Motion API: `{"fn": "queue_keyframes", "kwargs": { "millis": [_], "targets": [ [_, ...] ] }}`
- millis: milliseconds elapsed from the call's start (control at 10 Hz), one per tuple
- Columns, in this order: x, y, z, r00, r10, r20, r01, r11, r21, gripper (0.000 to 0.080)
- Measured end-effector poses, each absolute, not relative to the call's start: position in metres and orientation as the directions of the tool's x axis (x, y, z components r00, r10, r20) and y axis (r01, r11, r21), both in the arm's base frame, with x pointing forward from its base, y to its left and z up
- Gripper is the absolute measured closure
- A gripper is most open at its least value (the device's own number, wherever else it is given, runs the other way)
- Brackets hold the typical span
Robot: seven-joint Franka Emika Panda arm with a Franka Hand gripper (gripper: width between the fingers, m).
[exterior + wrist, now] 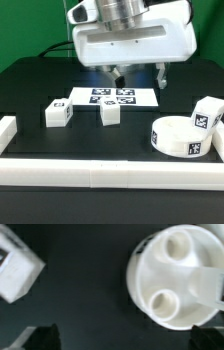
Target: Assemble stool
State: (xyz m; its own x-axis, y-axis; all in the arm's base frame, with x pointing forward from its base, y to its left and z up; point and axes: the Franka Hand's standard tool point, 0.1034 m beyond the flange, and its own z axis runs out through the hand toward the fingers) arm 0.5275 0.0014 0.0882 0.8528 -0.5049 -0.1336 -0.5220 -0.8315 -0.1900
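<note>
The round white stool seat (183,137) lies on the black table at the exterior view's right front; the wrist view shows its flat face with two round sockets (180,277). Three blocky white legs with tags stand apart: two near the middle (57,113) (110,113) and one in the seat (207,115). A white block, probably a leg (15,272), sits at the wrist view's edge. My gripper (139,75) hangs above the table beside the seat, open and empty. Its dark fingers (40,339) stand wide apart, and the seat lies just beyond one of them.
The marker board (112,97) lies flat farther back than the gripper. A long white rail (110,175) runs along the front edge, and a short one (8,130) stands at the exterior view's left.
</note>
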Motion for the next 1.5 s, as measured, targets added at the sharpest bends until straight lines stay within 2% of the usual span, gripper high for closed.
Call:
{"fn": "queue_keyframes", "kwargs": {
  "millis": [100,200,300,700,800,900,1100,1200,1300,1500],
  "targets": [
    [0.525,-0.004,0.09,0.884,-0.45,-0.129,-0.467,-0.868,-0.167,0.0151],
    [0.523,-0.007,0.092,0.921,-0.365,-0.139,-0.382,-0.915,-0.128,0.0151],
    [0.523,-0.007,0.093,0.932,-0.336,-0.139,-0.352,-0.929,-0.112,0.0151],
    [0.523,-0.007,0.093,0.931,-0.338,-0.137,-0.354,-0.928,-0.113,0.0151],
    [0.522,-0.009,0.093,0.954,-0.271,-0.13,-0.285,-0.952,-0.108,0.0151],
    [0.518,-0.015,0.092,0.984,-0.122,-0.127,-0.133,-0.988,-0.083,0.0151],
    [0.509,-0.019,0.089,0.987,0.04,-0.156,0.035,-0.999,-0.03,0.0151],
    [0.504,-0.02,0.085,0.982,0.089,-0.167,0.086,-0.996,-0.023,0.0151],
    [0.502,-0.027,0.085,0.984,0.068,-0.167,0.061,-0.997,-0.046,0.0151],
    [0.501,-0.024,0.085,0.98,0.072,-0.184,0.064,-0.997,-0.048,0.0151]
  ]
}}
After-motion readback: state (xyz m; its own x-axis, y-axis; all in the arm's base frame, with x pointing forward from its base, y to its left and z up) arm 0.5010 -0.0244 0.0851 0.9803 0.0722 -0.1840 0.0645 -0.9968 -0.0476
